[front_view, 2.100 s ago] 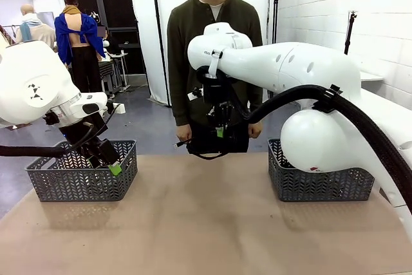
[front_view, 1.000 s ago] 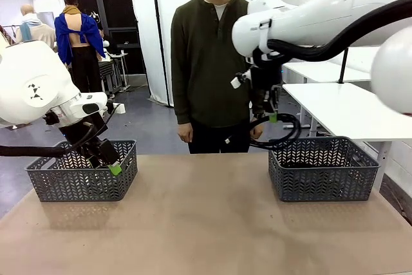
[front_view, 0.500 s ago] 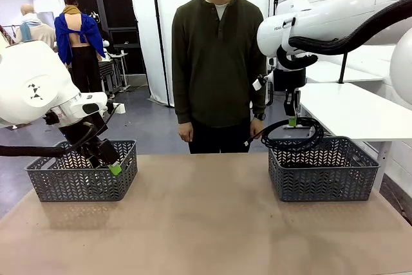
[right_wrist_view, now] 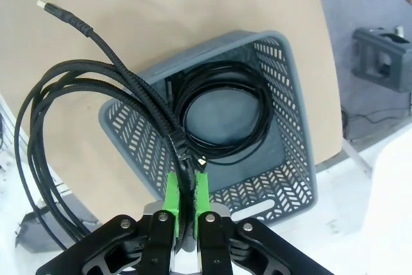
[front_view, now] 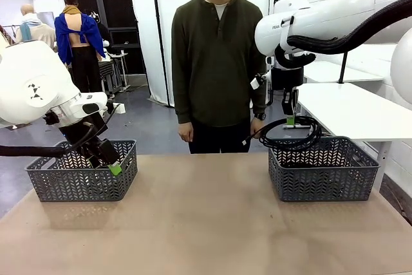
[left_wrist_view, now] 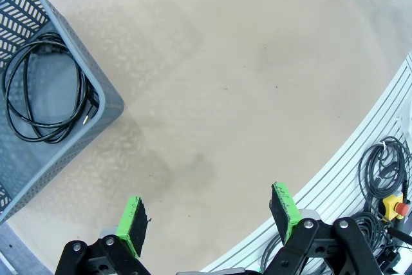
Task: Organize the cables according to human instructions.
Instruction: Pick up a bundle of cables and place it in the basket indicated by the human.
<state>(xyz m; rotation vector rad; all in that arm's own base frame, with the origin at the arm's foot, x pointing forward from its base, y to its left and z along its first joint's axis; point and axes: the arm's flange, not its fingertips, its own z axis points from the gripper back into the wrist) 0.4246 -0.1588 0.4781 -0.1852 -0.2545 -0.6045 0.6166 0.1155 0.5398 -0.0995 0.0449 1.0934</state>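
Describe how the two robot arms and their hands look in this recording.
Both arms are glossy white with rounded joints; the right arm carries a thick black corrugated hose. Each hand, left hand and right hand, is black with two fingers tipped by bright green pads.

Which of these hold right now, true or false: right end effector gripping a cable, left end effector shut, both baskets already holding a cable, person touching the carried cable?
1. The right end effector grips a braided black cable above the right grey lattice basket. True.
2. The left end effector is shut. False: open, holding nothing.
3. Each basket holds a coiled cable. True: left basket, right basket.
4. The person's hand touches the carried cable. False: apart.
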